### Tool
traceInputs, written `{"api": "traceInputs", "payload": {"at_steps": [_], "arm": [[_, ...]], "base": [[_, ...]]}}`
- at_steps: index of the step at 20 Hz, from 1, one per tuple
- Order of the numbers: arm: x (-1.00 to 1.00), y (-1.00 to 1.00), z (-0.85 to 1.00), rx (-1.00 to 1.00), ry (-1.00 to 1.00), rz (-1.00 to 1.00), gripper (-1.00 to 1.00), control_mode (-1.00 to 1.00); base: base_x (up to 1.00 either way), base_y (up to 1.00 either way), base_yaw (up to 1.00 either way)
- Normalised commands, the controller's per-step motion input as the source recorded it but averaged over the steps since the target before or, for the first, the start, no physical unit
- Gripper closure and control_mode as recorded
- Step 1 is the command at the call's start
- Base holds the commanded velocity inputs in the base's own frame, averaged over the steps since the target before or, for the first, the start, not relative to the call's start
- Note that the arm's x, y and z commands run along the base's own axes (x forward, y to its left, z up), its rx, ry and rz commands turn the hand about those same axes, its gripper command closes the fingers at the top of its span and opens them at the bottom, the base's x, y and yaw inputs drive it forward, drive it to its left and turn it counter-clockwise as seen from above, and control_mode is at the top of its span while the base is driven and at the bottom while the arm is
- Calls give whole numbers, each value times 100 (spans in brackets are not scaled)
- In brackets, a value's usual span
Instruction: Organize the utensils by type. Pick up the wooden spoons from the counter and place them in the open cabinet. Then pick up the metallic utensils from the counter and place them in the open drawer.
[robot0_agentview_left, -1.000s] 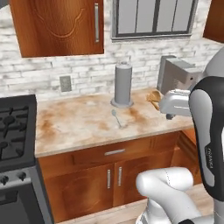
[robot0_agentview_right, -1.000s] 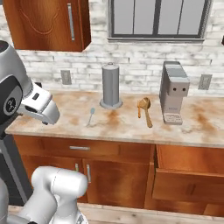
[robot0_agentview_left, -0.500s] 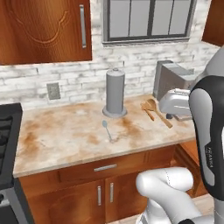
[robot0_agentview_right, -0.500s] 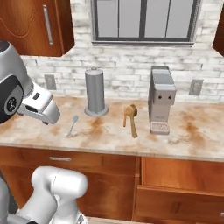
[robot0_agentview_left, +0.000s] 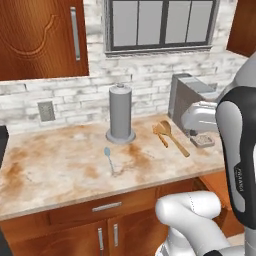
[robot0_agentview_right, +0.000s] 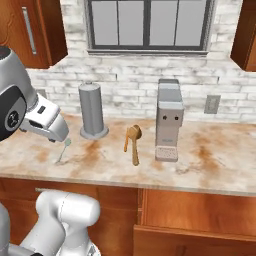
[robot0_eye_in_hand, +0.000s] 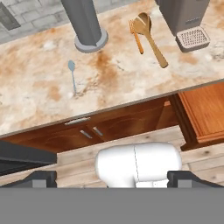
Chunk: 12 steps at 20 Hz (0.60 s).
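**Desk:** What do I caption this one?

**Operator:** Kitchen, arm raised back from the counter (robot0_agentview_left: 60, 165), nothing in its grasp. I see the gripper (robot0_eye_in_hand: 112, 177) from the hand camera with its two dark tips spread as wide as they go, hanging above the floor in front of the lower cabinets.

**Desk:** Where are the utensils?

**Operator:** I take the grey canister (robot0_agentview_left: 120, 113) as my landmark. The wooden spoons (robot0_agentview_left: 170, 135) lie together on the counter to its right, between it and the coffee machine (robot0_agentview_right: 169, 119) (the shorter, slimmer one lies just beside the round-bowled one, on the canister's side). Their bowls point toward the wall, handles toward the counter's front edge.

**Desk:** And the metal?

**Operator:** One thin metal spoon (robot0_agentview_left: 108, 157) lies just in front of the canister, slightly to its left, well apart from the wooden pair. Its small oval bowl points toward the canister.

**Desk:** The drawer?

**Operator:** The drawer (robot0_agentview_right: 195, 212) stands pulled out below the counter, to the right of the canister and under the coffee machine's stretch of worktop. In the hand view I see its smooth wood bottom.

**Desk:** Anything else?

**Operator:** A wall cabinet with a carved door (robot0_agentview_left: 42, 37) and silver bar handle hangs above and left of the canister.
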Motion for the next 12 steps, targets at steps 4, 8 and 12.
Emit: {"api": "traceInputs", "payload": {"at_steps": [4, 8, 12], "arm": [[0, 0, 0, 0, 0, 0, -100, 100], [0, 0, 0, 0, 0, 0, -100, 100], [0, 0, 0, 0, 0, 0, -100, 100]], "base": [[46, -39, 0], [47, -27, 0], [38, -2, 0]]}}
